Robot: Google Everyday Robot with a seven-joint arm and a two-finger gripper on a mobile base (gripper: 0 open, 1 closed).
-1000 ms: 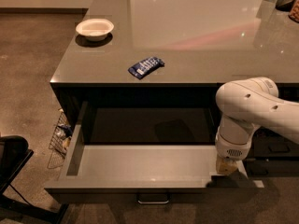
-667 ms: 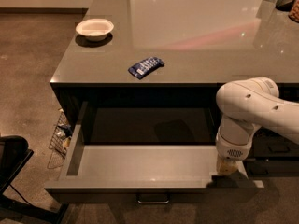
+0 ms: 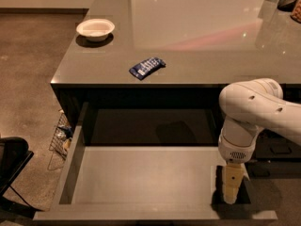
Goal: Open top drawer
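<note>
The top drawer stands pulled far out from under the counter, showing its plain grey, empty interior. Its front edge runs along the bottom of the view; the handle is out of view below. My gripper points down at the drawer's front right corner, hanging from the white arm. Its cream fingers reach to the front edge there.
A white bowl sits near the counter's left edge, about midway back. A blue snack packet lies near the counter's front edge. The grey counter spans the back. A wire basket stands on the floor left of the drawer. A dark chair is at lower left.
</note>
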